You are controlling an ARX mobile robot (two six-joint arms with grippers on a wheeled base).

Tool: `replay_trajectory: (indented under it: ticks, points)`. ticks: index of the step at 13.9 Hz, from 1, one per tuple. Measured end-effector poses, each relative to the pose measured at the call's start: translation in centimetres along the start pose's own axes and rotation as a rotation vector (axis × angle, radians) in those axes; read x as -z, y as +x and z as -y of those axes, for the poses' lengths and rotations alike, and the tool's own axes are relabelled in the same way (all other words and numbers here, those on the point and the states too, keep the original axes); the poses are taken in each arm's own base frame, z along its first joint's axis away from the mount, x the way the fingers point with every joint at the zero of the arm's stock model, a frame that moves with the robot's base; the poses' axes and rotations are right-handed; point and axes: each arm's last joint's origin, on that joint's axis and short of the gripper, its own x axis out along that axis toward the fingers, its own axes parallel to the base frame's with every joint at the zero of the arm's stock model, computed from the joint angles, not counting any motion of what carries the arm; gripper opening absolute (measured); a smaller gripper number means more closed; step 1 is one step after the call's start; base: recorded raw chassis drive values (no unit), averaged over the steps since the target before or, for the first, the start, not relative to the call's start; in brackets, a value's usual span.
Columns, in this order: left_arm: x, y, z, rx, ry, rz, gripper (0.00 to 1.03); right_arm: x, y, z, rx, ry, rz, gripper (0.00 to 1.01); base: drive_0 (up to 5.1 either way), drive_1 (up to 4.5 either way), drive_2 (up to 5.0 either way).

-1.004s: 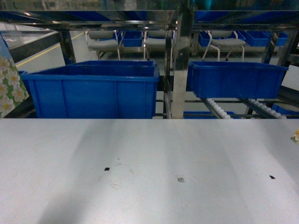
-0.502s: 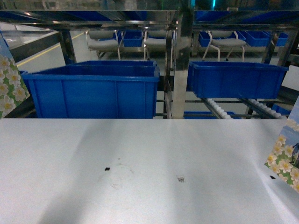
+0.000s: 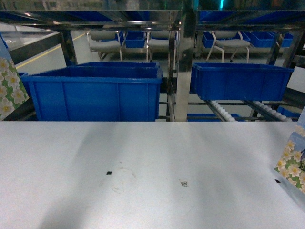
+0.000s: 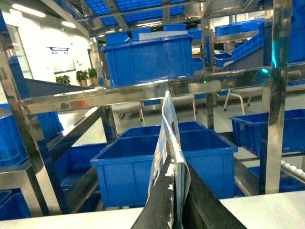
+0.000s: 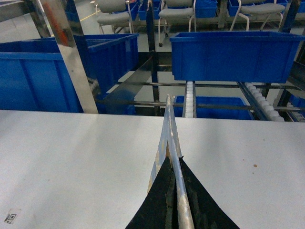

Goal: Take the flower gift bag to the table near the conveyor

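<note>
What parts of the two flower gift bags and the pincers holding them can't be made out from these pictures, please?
- Head view: the left flower gift bag and the right flower gift bag are each cut off by the frame edge; neither arm shows.
- Left wrist view: the left pincer pinches its bag edge-on, hiding the print; the frame bottom cuts off the bag's base.
- Right wrist view: the right pincer likewise, so contact with the table can't be told.

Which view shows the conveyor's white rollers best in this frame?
The right wrist view: a lane of white rollers runs straight away from the camera, with another at right, under the blue bin. The head view shows short roller stretches below the bin. The left wrist view catches only a few at its right edge.
</note>
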Motion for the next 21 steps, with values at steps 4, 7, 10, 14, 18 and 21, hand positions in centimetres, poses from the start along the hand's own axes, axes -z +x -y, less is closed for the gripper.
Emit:
replay_trajectory:
  ticks: [4,7,10,14,18,21]
  points:
    - [0.0,0.0,0.0,0.0,0.0,0.0,0.02,0.6,1.0,-0.2,0.007,-0.004,-0.016,0.02,0.0,0.0,0.0]
    - [0.0,0.0,0.0,0.0,0.0,0.0,0.02,1.2,1.8,-1.4,-0.023,-0.029,-0.039,0.02,0.0,0.0,0.0]
    - [0.0,0.0,0.0,0.0,0.0,0.0,0.02,1.7,2.2,-1.6,-0.035,-0.032,-0.048,0.02,0.0,0.0,0.0]
    - [0.0,0.0,0.0,0.0,0.0,0.0,0.02,1.9,2.7,-1.3,-0.031,-0.043,-0.044,0.02,0.0,0.0,0.0]
    - [0.0,0.0,0.0,0.0,0.0,0.0,0.02,2.2,2.2,-1.7,0.007,0.001,-0.067,0.47,0.0,0.0,0.0]
    - [0.0,0.0,0.0,0.0,0.0,0.0,0.02,0.5,1.5,-2.5,0.052,0.006,-0.014,0.86,0.0,0.0,0.0]
